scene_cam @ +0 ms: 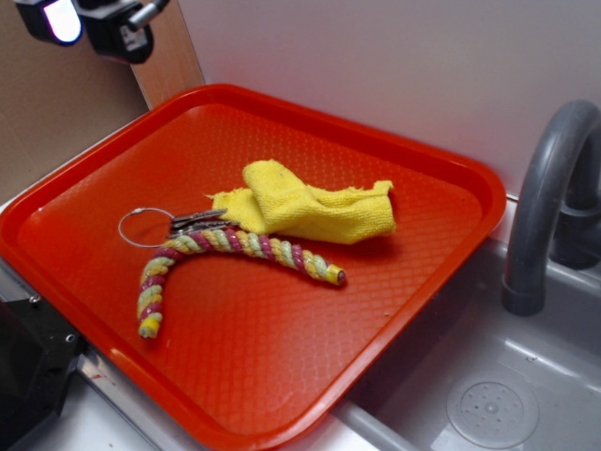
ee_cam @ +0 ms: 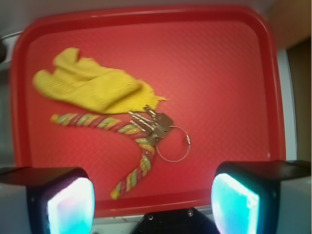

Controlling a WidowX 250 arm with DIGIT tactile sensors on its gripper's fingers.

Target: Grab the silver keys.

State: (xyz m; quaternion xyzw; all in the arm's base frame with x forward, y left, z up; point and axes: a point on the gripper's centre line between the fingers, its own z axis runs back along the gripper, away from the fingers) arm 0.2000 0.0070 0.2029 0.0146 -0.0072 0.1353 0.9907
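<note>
The silver keys (scene_cam: 195,222) (ee_cam: 155,124) lie on the red tray (scene_cam: 282,376) (ee_cam: 219,73), resting against the striped rope (scene_cam: 225,246) (ee_cam: 131,131), with their thin wire ring (scene_cam: 143,227) (ee_cam: 173,144) spread flat on the tray. A yellow cloth (scene_cam: 300,205) (ee_cam: 92,87) lies just beyond them. My gripper (scene_cam: 94,23) (ee_cam: 153,207) hangs high over the tray's near-left edge, well above the keys. It is open, with nothing between its glowing pads (ee_cam: 70,207).
A grey sink basin (scene_cam: 488,395) with a curved grey faucet (scene_cam: 545,188) sits right of the tray. A white wall stands behind, and a brown panel (scene_cam: 56,103) is at the left. A black block (scene_cam: 28,366) sits by the tray's front-left corner.
</note>
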